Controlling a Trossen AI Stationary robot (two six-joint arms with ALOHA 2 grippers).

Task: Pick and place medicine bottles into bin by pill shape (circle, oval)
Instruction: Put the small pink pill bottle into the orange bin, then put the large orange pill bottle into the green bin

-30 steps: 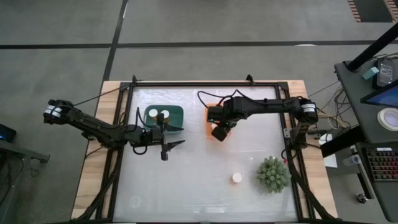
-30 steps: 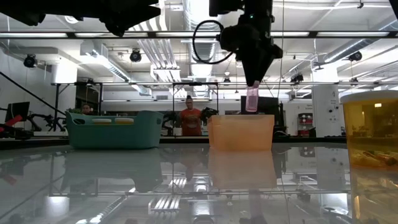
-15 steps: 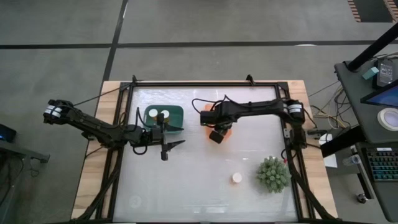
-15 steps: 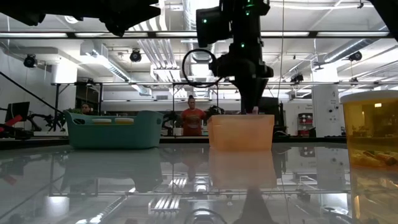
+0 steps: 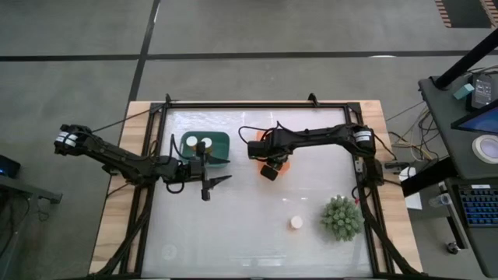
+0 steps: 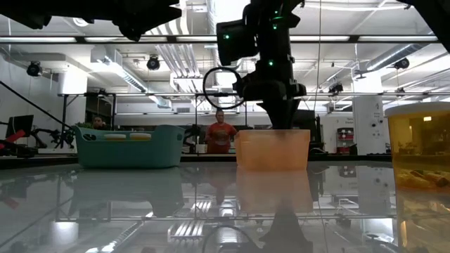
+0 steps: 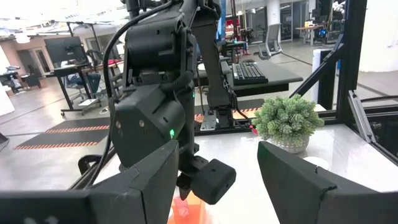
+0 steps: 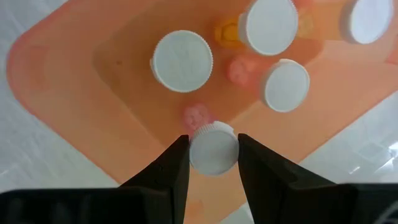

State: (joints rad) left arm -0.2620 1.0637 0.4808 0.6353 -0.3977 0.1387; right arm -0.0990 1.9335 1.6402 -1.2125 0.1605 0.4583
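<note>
My right gripper (image 5: 269, 169) reaches down into the orange bin (image 5: 285, 161) and is shut on a white-capped medicine bottle (image 8: 213, 151). Four more white-capped bottles (image 8: 182, 61) stand upright on the bin's floor. In the low view the right gripper (image 6: 281, 123) dips behind the bin's wall (image 6: 273, 149), which hides the bottle. My left gripper (image 5: 207, 185) hangs open and empty just near of the teal bin (image 5: 221, 141), which holds two white-capped bottles (image 5: 200, 142). One bottle (image 5: 296, 222) stands alone on the table near the plant, and looms at the low view's right edge (image 6: 420, 151). My right gripper pinches the bottle by the rim of its round white cap (image 8: 200, 155), one finger (image 8: 176, 163) on each side. The fingers come from above, pointing down. The bottle stays upright inside the orange bin. Whether its base is on the bin's floor cannot be seen.
A spiky green plant (image 5: 342, 218) stands at the near right of the table, and also shows in the left wrist view (image 7: 287, 120). A dark frame (image 5: 257, 103) runs around the table. A person in a red top (image 6: 221, 133) stands in the room behind.
My right gripper has gone down and a little toward the table's left edge, carrying the bottle from above the orange bin's rim into the bin. The bottle's pink body showed below the fingers before and is now behind the bin's wall.
</note>
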